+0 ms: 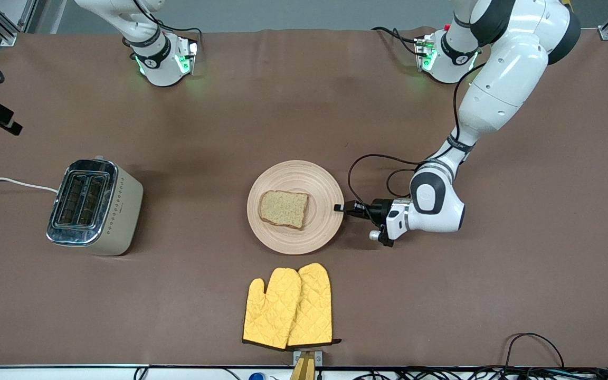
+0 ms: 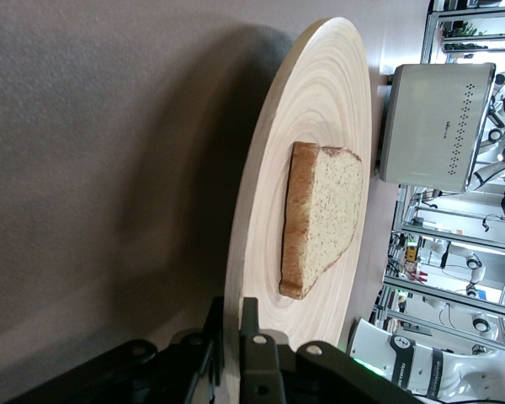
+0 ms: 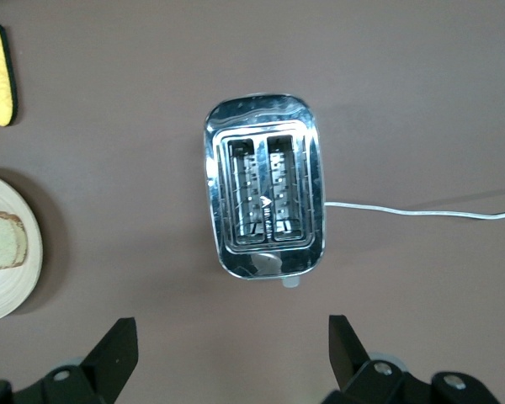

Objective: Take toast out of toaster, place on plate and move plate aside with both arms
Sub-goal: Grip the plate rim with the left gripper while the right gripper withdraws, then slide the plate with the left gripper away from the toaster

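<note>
The pale wooden plate [image 1: 293, 174] sits mid-table with the toast [image 1: 284, 208] lying flat on it. My left gripper [image 1: 339, 207] is low at the plate's rim on the side toward the left arm's end. In the left wrist view the left gripper [image 2: 233, 307] is shut on the rim of the plate [image 2: 320, 84], one finger above and one below, with the toast [image 2: 324, 215] past them. My right gripper [image 3: 231, 337] is open and empty, high over the toaster [image 3: 265, 198]; it is at the left edge of the front view.
The silver toaster [image 1: 95, 206] stands toward the right arm's end, its slots empty and its white cord trailing off. A pair of yellow oven mitts [image 1: 289, 306] lies nearer the front camera than the plate. The right wrist view also shows the plate's edge [image 3: 8, 286].
</note>
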`<state>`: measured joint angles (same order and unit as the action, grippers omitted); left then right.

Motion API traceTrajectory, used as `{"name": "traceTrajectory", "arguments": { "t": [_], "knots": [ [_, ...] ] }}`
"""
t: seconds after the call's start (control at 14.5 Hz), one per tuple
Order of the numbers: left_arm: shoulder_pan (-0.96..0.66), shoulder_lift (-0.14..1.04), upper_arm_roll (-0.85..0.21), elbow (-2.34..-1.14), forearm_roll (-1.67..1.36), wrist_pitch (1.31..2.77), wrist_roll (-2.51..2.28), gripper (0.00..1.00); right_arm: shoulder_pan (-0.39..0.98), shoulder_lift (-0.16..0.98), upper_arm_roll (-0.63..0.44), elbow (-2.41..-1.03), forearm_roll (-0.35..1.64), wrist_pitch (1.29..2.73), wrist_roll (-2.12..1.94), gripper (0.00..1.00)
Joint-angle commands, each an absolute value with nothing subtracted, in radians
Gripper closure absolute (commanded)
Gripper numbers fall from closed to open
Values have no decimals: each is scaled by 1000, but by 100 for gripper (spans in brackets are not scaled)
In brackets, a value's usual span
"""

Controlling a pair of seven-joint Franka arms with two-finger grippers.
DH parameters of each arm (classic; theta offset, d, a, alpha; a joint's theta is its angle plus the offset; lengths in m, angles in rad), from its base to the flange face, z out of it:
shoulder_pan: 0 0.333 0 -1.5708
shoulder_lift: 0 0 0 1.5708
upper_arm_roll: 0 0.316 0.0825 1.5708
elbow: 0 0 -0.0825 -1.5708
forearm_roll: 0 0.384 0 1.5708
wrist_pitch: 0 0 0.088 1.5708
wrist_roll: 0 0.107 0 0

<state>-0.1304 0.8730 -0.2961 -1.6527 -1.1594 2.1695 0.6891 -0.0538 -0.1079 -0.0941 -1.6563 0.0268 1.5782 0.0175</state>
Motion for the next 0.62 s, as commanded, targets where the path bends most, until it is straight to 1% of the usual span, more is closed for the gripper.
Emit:
{"name": "traceTrajectory", "arguments": {
  "t": [0.0,0.14,0.21,0.41,0.55],
  "knots": [
    [-106,833,-301,-1644,-1178,2151,690,100,-18,-121,-101,-1646,-14,1569,21,0],
    [-71,801,-301,-1646,-1177,2093,672,100,-12,-118,-101,-1612,-15,1528,21,0],
    [-49,779,-301,-1644,-1172,2030,655,100,-3,-117,-101,-1602,-17,1513,23,0],
    [47,715,-298,-1651,-1163,1883,626,100,0,-117,-100,-1600,-29,1509,23,0],
    [139,710,-296,-1640,-1096,1791,620,100,-2,-112,-98,-1600,-29,1511,23,0]
  ]
}}
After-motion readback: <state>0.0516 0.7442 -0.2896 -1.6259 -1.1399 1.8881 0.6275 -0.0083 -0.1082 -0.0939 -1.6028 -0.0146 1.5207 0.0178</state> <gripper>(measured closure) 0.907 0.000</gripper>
